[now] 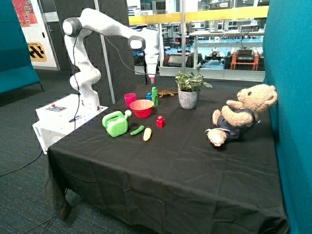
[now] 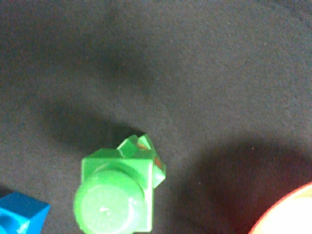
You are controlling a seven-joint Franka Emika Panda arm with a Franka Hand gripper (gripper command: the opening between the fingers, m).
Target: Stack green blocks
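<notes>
Toppling is the main risk as I judge it. The green blocks (image 1: 154, 95) stand one on the other as a narrow column on the black desk (image 1: 195, 161), at its far side, just behind the red bowl (image 1: 142, 107) and beside a blue block (image 1: 148, 96). The wrist view suggests the two are not squarely lined up: the upper block (image 2: 117, 195) with its round stud fills the foreground, and a corner of the lower block (image 2: 139, 145) pokes out from under it, turned at an angle. A stack seated askew like that could tip at a light nudge, or the upper piece could slide off if its socket has not fully caught the stud below.

The pincer (image 1: 151, 78) hangs directly above the column, apart from it. Whether its fingers are spread or together I cannot tell, and they do not appear in the wrist view. Any sideways drift while it is low over the stack could clip the top stud and knock the blocks toward the bowl or the blue block.

Both blocks are bright green, glossy plastic, small next to the bowl. The stacking itself looks done; what remains, in my view, is getting clear without disturbing it.
</notes>
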